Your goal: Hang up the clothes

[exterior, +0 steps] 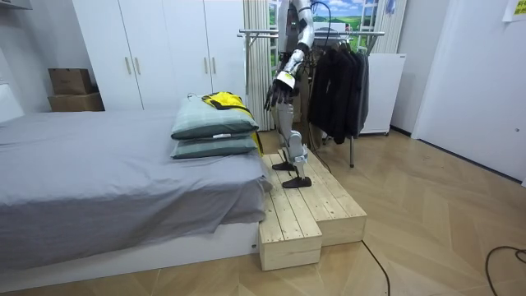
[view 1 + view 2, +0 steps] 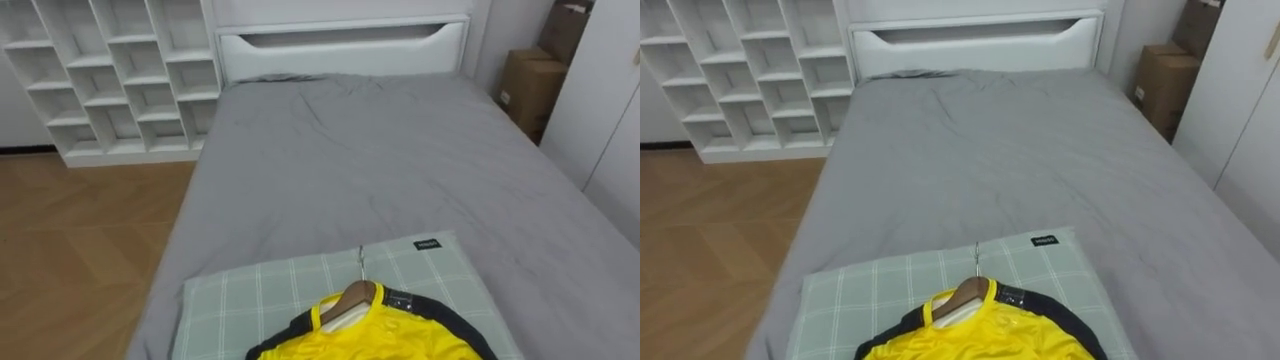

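On the pillow (image 2: pixel 250 295) lies the yellow shirt (image 2: pixel 390 335), cut off; hanger (image 2: pixel 352 298) half hidden.

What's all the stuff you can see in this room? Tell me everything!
yellow shirt with black trim: one, yellow, on the top pillow
wooden hanger: one, brown, in the shirt's neck
pale green pillows: two, stacked at the bed's foot
bed with grey sheet: one, white headboard
white cubby shelf: one, left of the bed
brown cardboard boxes: two, right of the headboard
white wardrobe: one, beside the boxes
metal clothes rack: one, holding dark clothes
pale wooden platform: one, at the bed's foot
left robot hand: one, near the pillows
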